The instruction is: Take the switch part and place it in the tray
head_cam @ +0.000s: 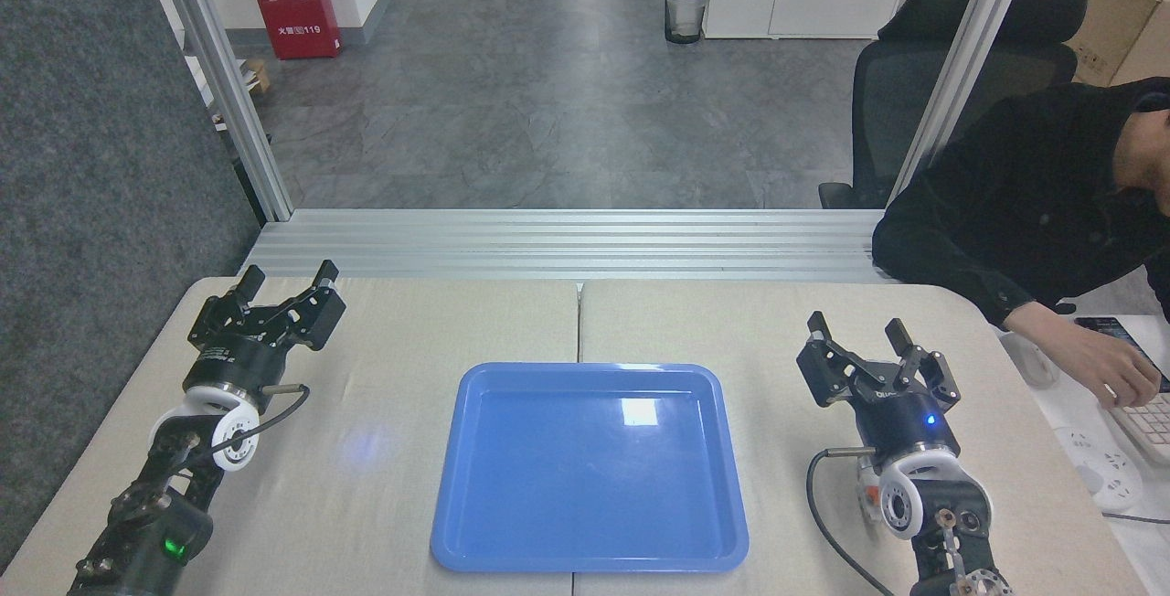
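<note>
- Office floor, grey tile, fills the background; red cabinet (291,0) at 11 o'clock, bin (685,11) at 12, black chair (951,66) at 1.
- Table (384,450): two beige tops joined by a centre seam, bare apart from the items below.
- Person (1033,203): dark sleeve at 2 o'clock, hand (1111,377) on a keyboard (1147,427) beside the table.
- Tray (590,468): blue, glossy, raised rim, at table centre, straddling the seam; nothing inside.
- Left gripper (288,283): at 9 o'clock, above the table, jaws apart, holding nothing.
- Right gripper (857,329): at 3 o'clock, jaws apart, holding nothing.
- Switch part: seemingly the small clear-and-red item on the table, partly hidden by the right arm; not in the tray or in either gripper.
- Step in hand, judged: the start, before any pick; both arms wait either side of the tray.
- Next move, judged: send the nearer gripper down to the part with jaws wide enough to straddle it, close, lift and carry to the tray.
</note>
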`<control>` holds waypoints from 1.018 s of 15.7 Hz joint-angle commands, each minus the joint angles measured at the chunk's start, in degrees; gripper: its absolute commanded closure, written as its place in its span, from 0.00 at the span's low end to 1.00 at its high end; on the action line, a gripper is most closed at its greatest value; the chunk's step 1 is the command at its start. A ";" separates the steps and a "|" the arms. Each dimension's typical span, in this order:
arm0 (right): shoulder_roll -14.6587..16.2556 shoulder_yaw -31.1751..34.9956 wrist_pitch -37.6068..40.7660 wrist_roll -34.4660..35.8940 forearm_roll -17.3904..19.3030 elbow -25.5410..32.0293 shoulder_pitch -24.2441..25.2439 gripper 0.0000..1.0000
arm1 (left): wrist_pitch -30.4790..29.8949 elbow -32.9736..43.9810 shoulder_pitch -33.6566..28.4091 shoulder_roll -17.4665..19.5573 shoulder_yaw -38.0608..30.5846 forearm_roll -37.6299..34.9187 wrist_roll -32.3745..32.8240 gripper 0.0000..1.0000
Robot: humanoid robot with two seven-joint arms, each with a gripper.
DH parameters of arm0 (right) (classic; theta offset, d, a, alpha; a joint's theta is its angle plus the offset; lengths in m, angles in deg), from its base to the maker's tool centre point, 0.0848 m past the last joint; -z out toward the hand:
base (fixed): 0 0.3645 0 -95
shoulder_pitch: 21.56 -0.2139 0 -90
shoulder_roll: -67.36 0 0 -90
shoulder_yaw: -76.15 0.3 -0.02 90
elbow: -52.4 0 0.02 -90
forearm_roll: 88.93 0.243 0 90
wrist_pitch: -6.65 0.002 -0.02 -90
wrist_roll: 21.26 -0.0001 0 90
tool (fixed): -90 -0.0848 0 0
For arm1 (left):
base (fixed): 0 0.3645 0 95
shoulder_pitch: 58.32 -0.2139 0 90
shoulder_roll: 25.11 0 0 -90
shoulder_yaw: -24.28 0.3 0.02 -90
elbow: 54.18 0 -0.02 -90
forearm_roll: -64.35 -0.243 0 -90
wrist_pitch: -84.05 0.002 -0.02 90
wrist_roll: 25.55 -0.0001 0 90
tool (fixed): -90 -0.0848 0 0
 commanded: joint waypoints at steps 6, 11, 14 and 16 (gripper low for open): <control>-0.40 0.09 0.11 -0.01 0.01 0.02 0.78 0.00 | 0.03 -0.04 0.00 0.00 0.00 0.00 0.04 0.00; -0.58 0.01 0.11 -0.01 0.01 0.02 0.78 0.00 | 0.03 -0.04 0.00 0.00 0.00 0.00 0.04 0.00; -0.58 0.01 0.11 -0.01 0.01 0.02 0.95 0.00 | 0.03 0.05 0.00 0.00 0.00 0.00 0.04 0.00; -0.58 0.01 0.11 -0.01 0.01 0.02 0.95 0.00 | 0.03 -0.04 0.00 0.00 0.00 0.00 0.04 0.00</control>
